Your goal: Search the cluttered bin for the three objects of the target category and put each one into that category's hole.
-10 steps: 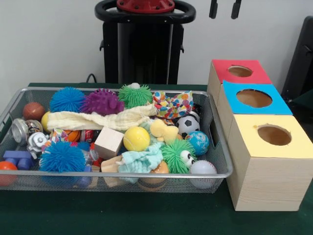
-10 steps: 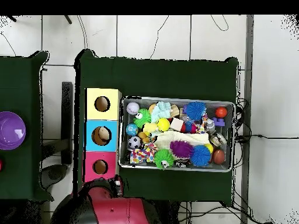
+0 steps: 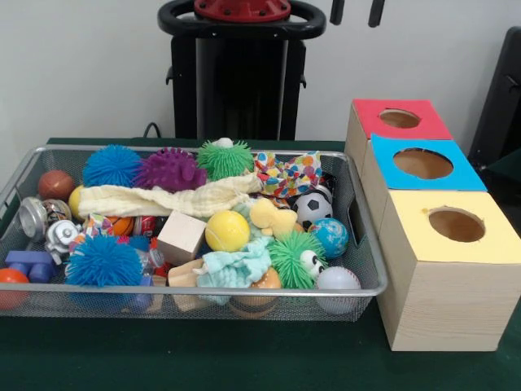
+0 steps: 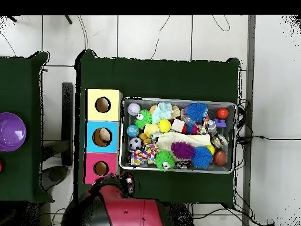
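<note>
The wire-mesh bin (image 3: 203, 291) is full of toys; it also shows in the overhead view (image 4: 176, 99). Dotted white fabric pieces (image 3: 289, 173) lie bunched at the bin's back, near the boxes, and show from above (image 4: 143, 156). Another dotted bit (image 3: 96, 221) peeks out under the cream cloth; I cannot tell what it is. The yellow-topped box's hole (image 3: 457, 224) is empty and nearest the camera (image 4: 103, 105). Only the tips of my gripper (image 3: 356, 11) show at the top edge, apart and empty, high above the red-topped box. From above, the gripper (image 4: 126, 182) is beside the red box.
Blue-topped (image 3: 422, 163) and red-topped (image 3: 399, 119) boxes stand behind the yellow one. The bin holds spiky balls, a cream waffle cloth (image 3: 163, 198), a mint cloth (image 3: 236, 267), a wooden cube (image 3: 181, 236) and several balls. A purple bowl (image 4: 12, 131) sits on a side table.
The gripper tips have shifted a little left along the top edge of the front view. From above, the arm has swung slightly right. Nothing in the bin has moved.
</note>
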